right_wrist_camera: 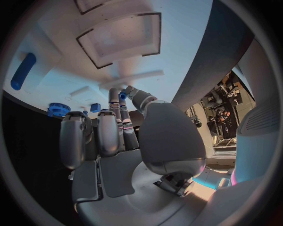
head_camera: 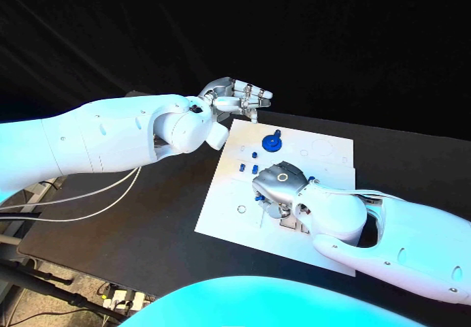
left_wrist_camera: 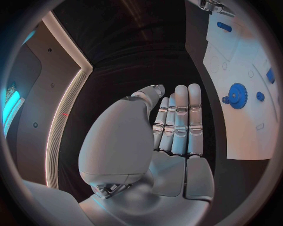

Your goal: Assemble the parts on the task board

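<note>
The white task board (head_camera: pixel 226 204) lies in the middle of the black table. A blue gear (head_camera: pixel 272 142) stands on its far part, with small blue parts (head_camera: pixel 248 167) just nearer. My right hand (head_camera: pixel 282 189) is low over the board's centre. In the right wrist view its thumb and a finger pinch a small blue part (right_wrist_camera: pixel 122 95) just above the board (right_wrist_camera: pixel 59 37), near the gear (right_wrist_camera: pixel 58 109) and a blue peg (right_wrist_camera: pixel 22 70). My left hand (head_camera: pixel 235 95) hovers off the board's far left corner, fingers straight and holding nothing (left_wrist_camera: pixel 177 127), with the gear (left_wrist_camera: pixel 237 95) beside it.
A rectangular recess (right_wrist_camera: pixel 120 40) is sunk in the board ahead of my right hand. White cables (head_camera: pixel 98 197) hang off the table's left edge. Part of my right hand shows at the top of the left wrist view.
</note>
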